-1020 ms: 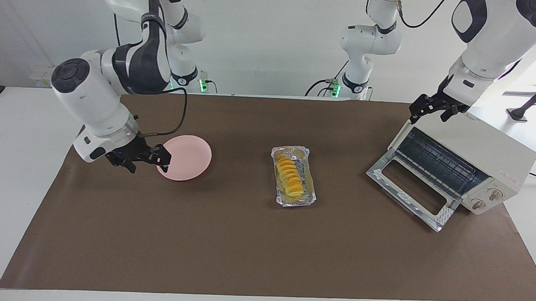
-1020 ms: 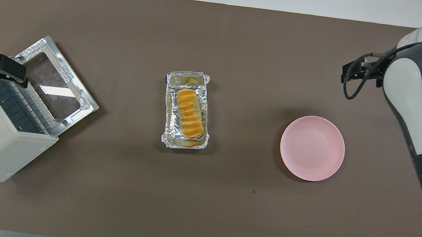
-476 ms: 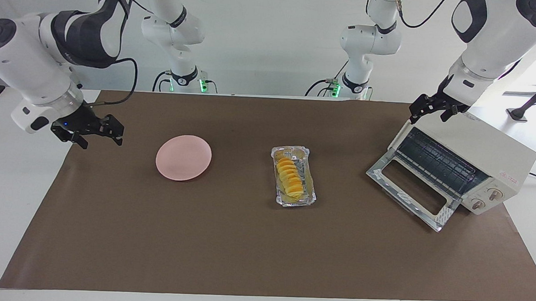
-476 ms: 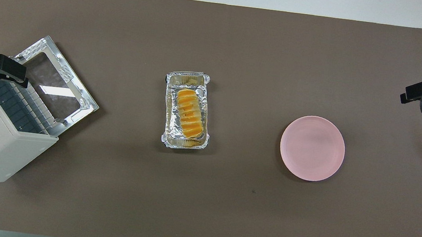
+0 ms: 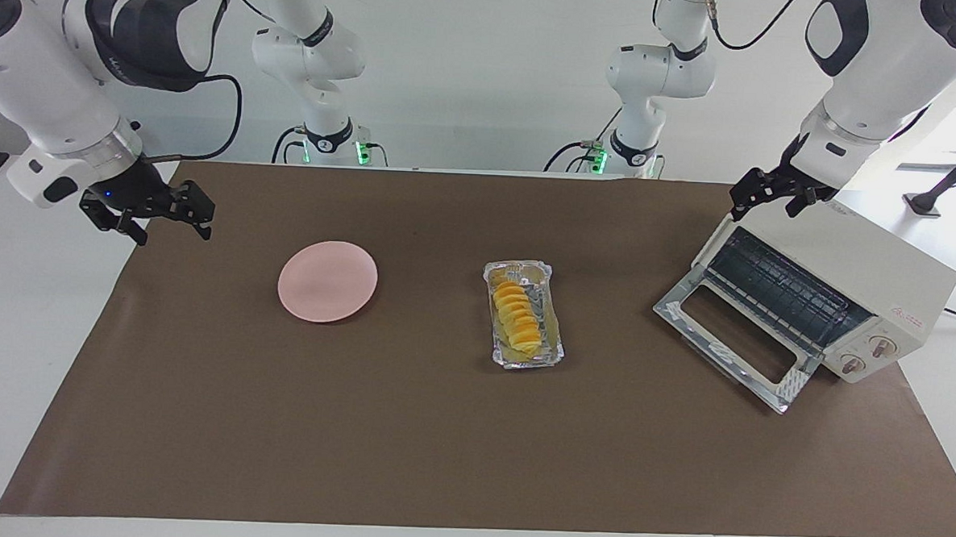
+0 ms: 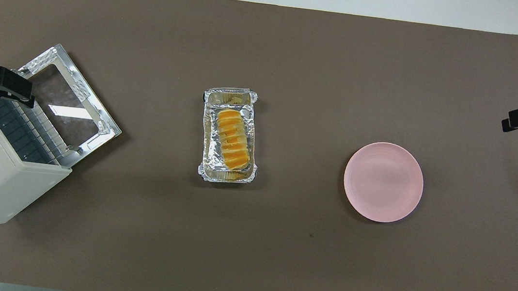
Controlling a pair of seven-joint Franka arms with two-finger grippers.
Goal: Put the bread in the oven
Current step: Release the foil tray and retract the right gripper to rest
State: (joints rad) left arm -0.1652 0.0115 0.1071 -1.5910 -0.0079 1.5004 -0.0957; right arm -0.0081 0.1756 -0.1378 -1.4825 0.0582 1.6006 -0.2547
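Two pincers hang idle, holding nothing: the left pincer (image 5: 778,199) over the oven (image 5: 840,292), the right pincer (image 5: 146,210) over the desk's (image 5: 406,443) edge; fingers spread on both. From the foil tray (image 5: 551,354) at desk centre, the oven sits near three o'clock in the facing view, door dropped, rack empty. Lift the bread (image 5: 516,319) by its long sides, keeping the foil tray down. Pink plate (image 5: 328,281) is empty.

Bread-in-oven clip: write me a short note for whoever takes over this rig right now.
Left claw: up over the oven's top corner, holding nothing.
Right claw: over the brown mat's edge at the right arm's end, holding nothing.
Bread: in the foil tray at mid-table, between the pink plate and the oven.
Done: oven door is down, rack visible.
Left: grasp the bread, put it on the rack.
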